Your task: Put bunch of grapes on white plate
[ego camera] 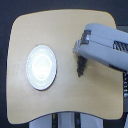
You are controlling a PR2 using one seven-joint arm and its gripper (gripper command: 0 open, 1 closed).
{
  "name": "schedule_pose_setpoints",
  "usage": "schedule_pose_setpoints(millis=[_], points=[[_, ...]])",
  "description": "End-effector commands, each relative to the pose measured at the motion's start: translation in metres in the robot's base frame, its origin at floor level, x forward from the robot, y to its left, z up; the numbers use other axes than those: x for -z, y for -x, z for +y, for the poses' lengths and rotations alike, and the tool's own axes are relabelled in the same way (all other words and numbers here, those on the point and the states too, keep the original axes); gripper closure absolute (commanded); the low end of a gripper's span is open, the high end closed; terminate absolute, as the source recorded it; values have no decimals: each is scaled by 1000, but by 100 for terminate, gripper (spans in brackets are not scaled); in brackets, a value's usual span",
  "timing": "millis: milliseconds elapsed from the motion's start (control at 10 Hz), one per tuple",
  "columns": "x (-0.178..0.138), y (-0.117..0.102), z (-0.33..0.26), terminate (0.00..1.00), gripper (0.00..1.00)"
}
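Our tool [80,56] comes in from the exterior view's right, over the top of the bunch of grapes [80,67]; we cannot tell its grip. Bare bench [95,97] lies between grapes and white plate [41,67]. We count one bunch, one plate. Dark, elongated, the cluster sits apart from the plate.

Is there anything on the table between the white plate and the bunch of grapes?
No. In the exterior view, only bare table lies between the white plate and the bunch of grapes.

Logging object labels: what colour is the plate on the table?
Glossy white plate, seen in the exterior view.
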Motion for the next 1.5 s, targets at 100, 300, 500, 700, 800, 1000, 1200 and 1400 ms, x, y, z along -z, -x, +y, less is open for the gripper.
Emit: schedule_pose_setpoints(millis=[100, 300, 500, 700, 800, 1000, 1200, 1400], points=[[-9, -8, -2, 0, 100], [-12, -10, -5, 0, 100], [-13, -8, -7, 0, 100], [-16, -9, -9, 0, 100], [-17, -9, -9, 0, 100], [-21, -7, -11, 0, 100], [-44, -7, -3, 0, 100], [-117, -3, 32, 0, 100]])
